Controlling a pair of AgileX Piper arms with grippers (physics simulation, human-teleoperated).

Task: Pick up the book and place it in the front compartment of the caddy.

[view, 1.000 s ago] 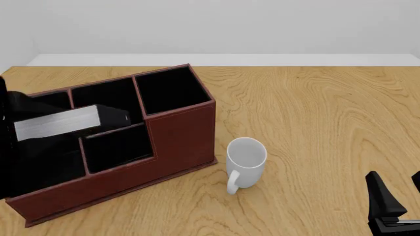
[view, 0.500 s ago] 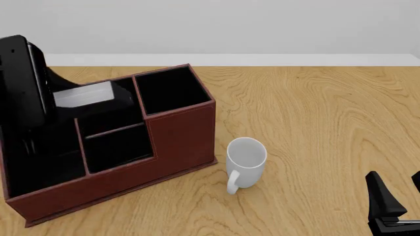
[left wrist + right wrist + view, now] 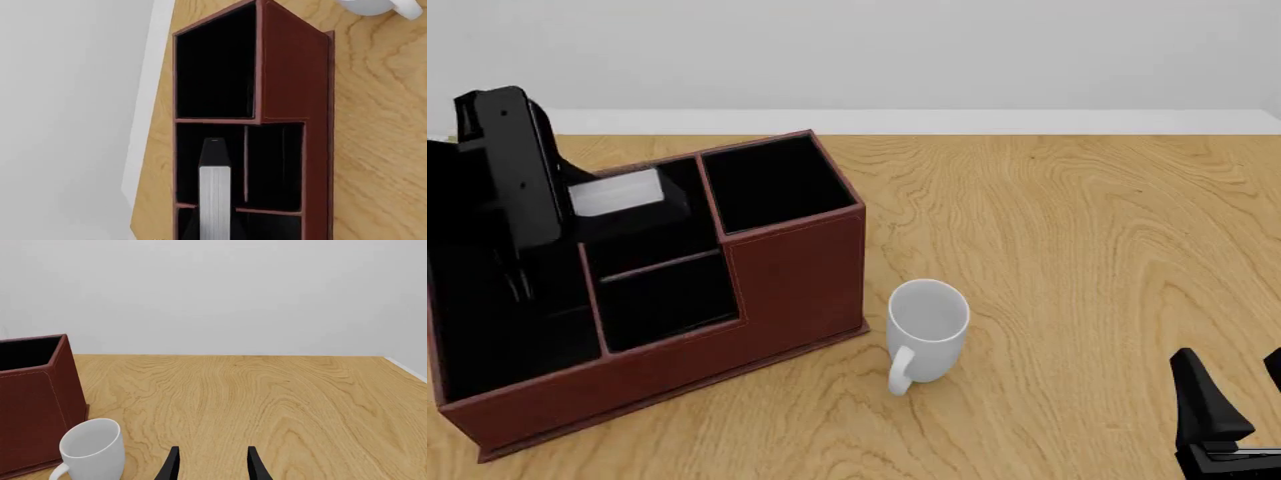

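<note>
One book (image 3: pixel 625 193) is held edge-down by the clamped left gripper (image 3: pixel 215 215) over the caddy (image 3: pixel 794 270) at ten o'clock, for pocketing; the right gripper (image 3: pixel 212 465) is parked open, empty.

— What do the arms look like?

— The left arm (image 3: pixel 510 170) is a glossy black slab with rounded edges and a small paler patch at its top corner. No cables or markings show.

— And the other one?

— The right gripper (image 3: pixel 212 465) has two thin, matte black fingers (image 3: pixel 172 466) that taper to points. In the front view its black body carries a pale grey strip near the base.
</note>
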